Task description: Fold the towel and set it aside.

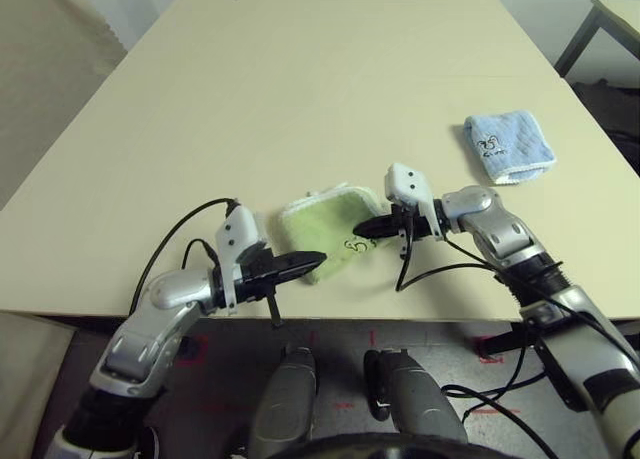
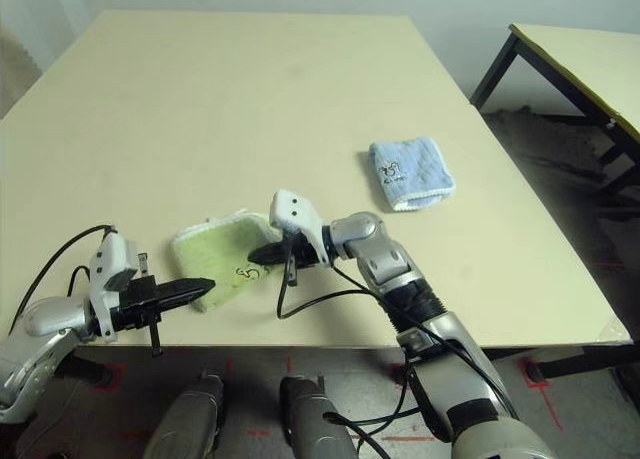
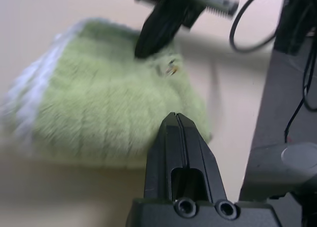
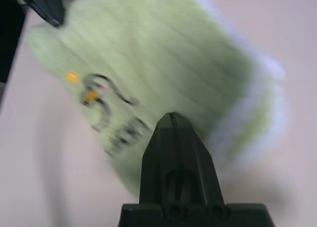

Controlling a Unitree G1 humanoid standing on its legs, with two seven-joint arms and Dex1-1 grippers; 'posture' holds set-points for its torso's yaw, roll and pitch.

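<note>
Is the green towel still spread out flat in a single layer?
No, the green towel lies folded into a small thick square near the table's front edge.

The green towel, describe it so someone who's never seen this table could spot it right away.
On the beige table, look at the near edge, between the robot's two hands. The green towel lies folded there, fuzzy with white edging and a small dark logo, unlike the smaller blue towel farther back to the right.

Even soft light, blurred wrist views
</note>
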